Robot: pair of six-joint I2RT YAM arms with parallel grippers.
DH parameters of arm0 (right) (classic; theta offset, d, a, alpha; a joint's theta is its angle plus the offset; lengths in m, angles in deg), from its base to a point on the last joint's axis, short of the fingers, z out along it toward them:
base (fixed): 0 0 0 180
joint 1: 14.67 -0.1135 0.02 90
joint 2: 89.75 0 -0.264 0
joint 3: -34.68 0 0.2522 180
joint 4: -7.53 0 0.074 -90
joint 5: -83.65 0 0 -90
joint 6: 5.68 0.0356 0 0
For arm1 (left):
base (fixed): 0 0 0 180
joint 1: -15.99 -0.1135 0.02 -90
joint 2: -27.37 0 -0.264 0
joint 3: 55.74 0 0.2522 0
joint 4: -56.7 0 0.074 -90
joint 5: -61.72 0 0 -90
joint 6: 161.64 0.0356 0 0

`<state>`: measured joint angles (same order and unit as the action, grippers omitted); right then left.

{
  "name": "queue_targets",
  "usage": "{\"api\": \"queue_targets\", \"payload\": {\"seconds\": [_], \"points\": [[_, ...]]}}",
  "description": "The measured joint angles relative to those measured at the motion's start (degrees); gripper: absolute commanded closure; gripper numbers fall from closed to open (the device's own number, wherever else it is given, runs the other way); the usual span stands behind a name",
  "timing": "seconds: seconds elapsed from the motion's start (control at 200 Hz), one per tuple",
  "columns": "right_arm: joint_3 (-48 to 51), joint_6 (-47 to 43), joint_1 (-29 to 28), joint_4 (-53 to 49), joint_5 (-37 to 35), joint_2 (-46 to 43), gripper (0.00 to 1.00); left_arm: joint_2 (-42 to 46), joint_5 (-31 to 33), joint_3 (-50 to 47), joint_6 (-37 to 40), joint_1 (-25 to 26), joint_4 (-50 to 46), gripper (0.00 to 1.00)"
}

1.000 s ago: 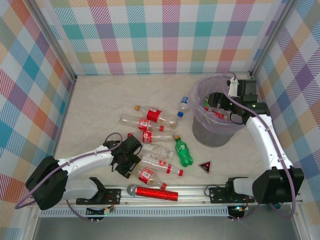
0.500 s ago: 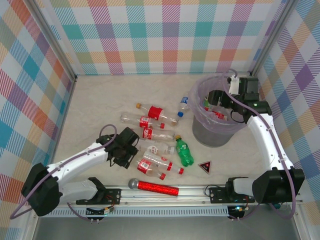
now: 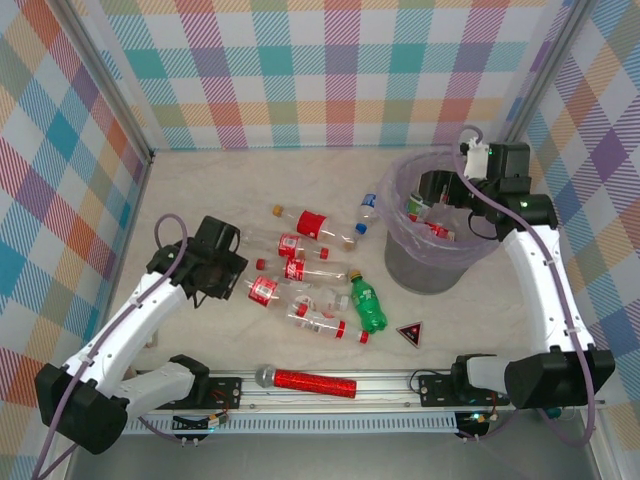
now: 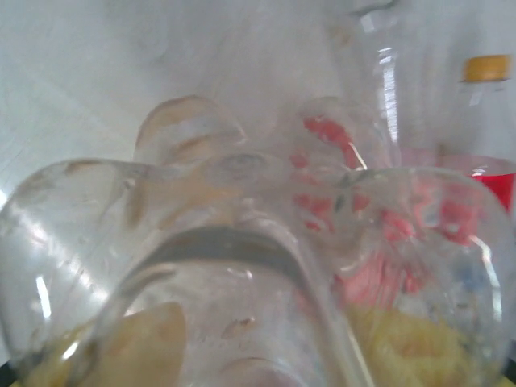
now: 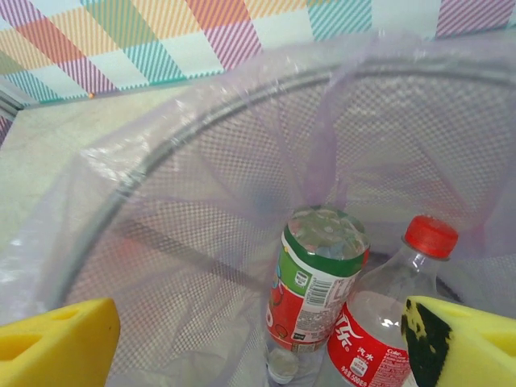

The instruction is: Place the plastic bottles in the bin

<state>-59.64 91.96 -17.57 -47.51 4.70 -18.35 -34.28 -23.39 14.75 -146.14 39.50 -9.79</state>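
1. Within the last second the left end effector (image 3: 222, 272) swung up and to the left, away from the near side of the pile, its jaws narrowing as it went. We saw it clenched on a clear bottle (image 3: 262, 290) with a red label, whose lobed base sat tight against the left wrist camera.
2. That bottle had come out of the heap and appeared lifted off the worktop (image 3: 180, 195), well apart from the bin (image 3: 392, 200) at the far right.
3. The remaining bottles (image 3: 305, 268) shifted as it left. Those lying nearest the arms ended up closer to the green bottle (image 3: 366, 306).
4. The right end effector (image 3: 440, 190) stayed spread wide over the bin's mouth, gripping nothing. Beneath it a green-labelled bottle (image 5: 318, 282) and a red-capped bottle (image 5: 387, 322) stood inside.
5. We judged one more bottle secured, with the carry across the pile to the bin yet to come and several bottles left on the worktop.
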Motion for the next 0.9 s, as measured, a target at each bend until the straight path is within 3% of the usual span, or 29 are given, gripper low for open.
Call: {"api": "queue_targets", "payload": {"seconds": [0.27,0.38,0.46,0.67,0.9], "points": [[-9.25,-0.66,0.00,-3.78,2.10,-2.82,0.10,-12.11,1.77,13.49,15.23,-0.79,12.11,0.67],[-11.43,-0.66,0.00,-4.31,6.67,-3.17,0.10,-16.74,-1.60,17.44,22.51,-0.79,19.21,0.81],[-12.55,-0.59,0.00,-5.03,11.52,-2.56,0.10,-20.98,-6.80,20.96,29.90,-0.28,24.92,1.00],[-14.93,1.53,-1.46,-4.96,24.02,2.21,0.10,-25.09,-19.34,22.45,49.72,2.40,38.49,1.00],[-14.62,2.36,-6.60,-4.79,28.70,6.08,0.10,-23.56,-30.29,18.40,64.57,3.63,50.40,1.00]]}}
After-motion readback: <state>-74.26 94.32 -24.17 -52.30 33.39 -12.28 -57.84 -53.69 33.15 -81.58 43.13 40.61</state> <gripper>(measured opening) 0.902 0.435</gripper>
